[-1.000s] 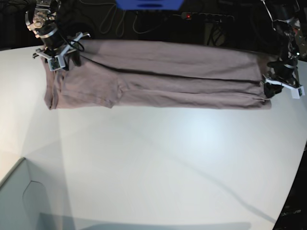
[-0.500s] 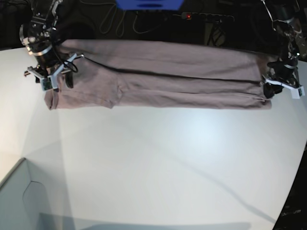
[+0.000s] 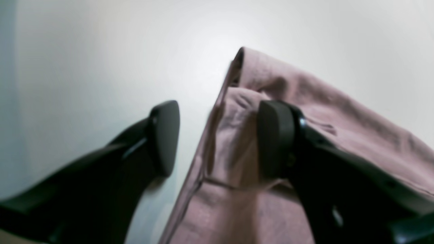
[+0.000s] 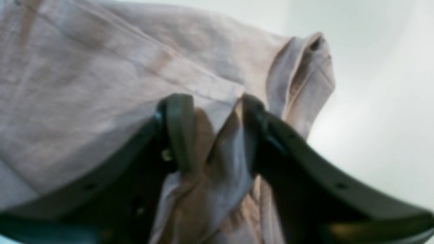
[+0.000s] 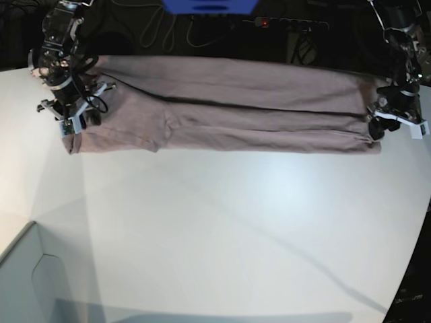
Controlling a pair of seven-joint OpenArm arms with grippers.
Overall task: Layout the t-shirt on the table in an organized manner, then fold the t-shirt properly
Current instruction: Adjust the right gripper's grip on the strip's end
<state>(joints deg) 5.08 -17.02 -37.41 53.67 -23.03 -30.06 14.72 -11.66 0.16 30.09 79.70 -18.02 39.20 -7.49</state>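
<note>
The mauve t-shirt (image 5: 236, 101) lies folded into a long band across the far part of the white table (image 5: 236, 229). At the band's left end my right gripper (image 5: 71, 120) is down on the near corner. The right wrist view shows that right gripper (image 4: 217, 135) with a bunched fold of the t-shirt (image 4: 84, 67) filling the gap between its fingers. My left gripper (image 5: 394, 124) sits at the band's right end. Seen from the left wrist, the left gripper (image 3: 220, 139) is open: one finger rests on the t-shirt (image 3: 305, 101), the other stands over bare table.
A pale grey box corner (image 5: 30, 282) pokes in at the near left. Behind the table are a blue object (image 5: 209, 5), a power strip (image 5: 289, 24) and dark cables. The table's curved edge (image 5: 411, 256) runs down the right side.
My right gripper has come from the shirt's far left corner down to its near left corner and is closing on a fold. My left gripper has stayed in place and opened wider.
</note>
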